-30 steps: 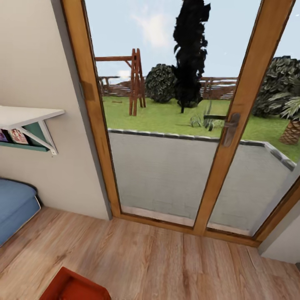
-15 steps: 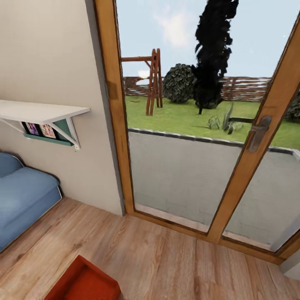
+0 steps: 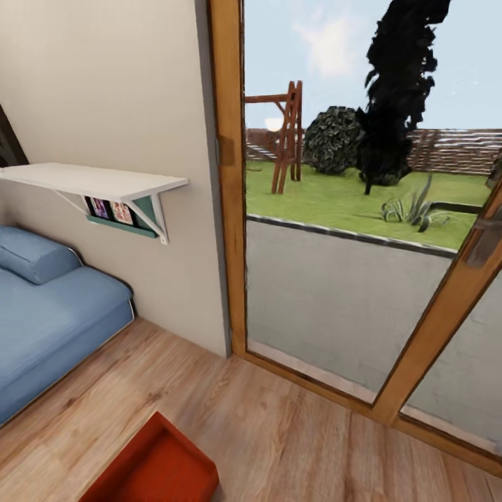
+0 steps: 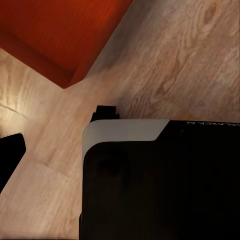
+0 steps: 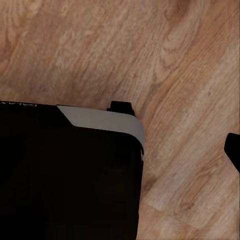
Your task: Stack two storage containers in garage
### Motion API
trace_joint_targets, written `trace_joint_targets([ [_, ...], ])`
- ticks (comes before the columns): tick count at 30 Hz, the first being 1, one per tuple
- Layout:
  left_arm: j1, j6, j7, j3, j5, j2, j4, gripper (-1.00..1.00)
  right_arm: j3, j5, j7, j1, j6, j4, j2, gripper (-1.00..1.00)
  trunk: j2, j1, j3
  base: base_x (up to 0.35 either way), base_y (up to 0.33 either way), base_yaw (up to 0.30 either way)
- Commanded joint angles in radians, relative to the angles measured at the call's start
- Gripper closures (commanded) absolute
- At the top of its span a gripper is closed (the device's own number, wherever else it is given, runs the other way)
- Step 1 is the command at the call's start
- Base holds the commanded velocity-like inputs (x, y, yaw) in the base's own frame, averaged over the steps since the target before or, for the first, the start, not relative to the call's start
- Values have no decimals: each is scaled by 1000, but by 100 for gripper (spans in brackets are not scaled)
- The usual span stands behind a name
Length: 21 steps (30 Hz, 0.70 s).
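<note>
The storage container point(image 3: 157, 467), an orange-red open bin, sits on the light wood-plank floor point(image 3: 293, 432) of the living room, low at the near edge of the head view and a little to the robot's left. Over the last second the whole view has swung leftward: the glass door point(image 3: 335, 279) with its wooden frame has slid toward the right of the picture, the white wall shelf point(image 3: 97, 180) and the blue sofa point(image 3: 49, 314) have come further into sight, and more of the bin shows than before. That reads as the robot turning toward the bin, not the bin moving, so I judge it is lining up for the pickup and the carrying to the garage has not begun. From the left wrist camera a corner of the same bin lies on the planks just beside the robot's dark base point(image 4: 160, 180), near but apart from it. The right wrist camera looks down on bare planks and the other side of the base. Neither claw's fingers can be made out clearly, so I cannot tell whether either is spread or closed.
</note>
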Motion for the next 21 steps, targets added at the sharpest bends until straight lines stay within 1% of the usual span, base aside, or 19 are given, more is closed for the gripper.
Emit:
trace_joint_targets([
  [1,-1,2,1,0,5,0,0,-100,9,-10,-1,-1,-6,3,1,-100,-1,0,-1,0,0,271],
  [21,-1,2,4,0,6,0,0,-100,9,-10,-1,-1,-6,3,1,-100,-1,0,-1,0,0,271],
])
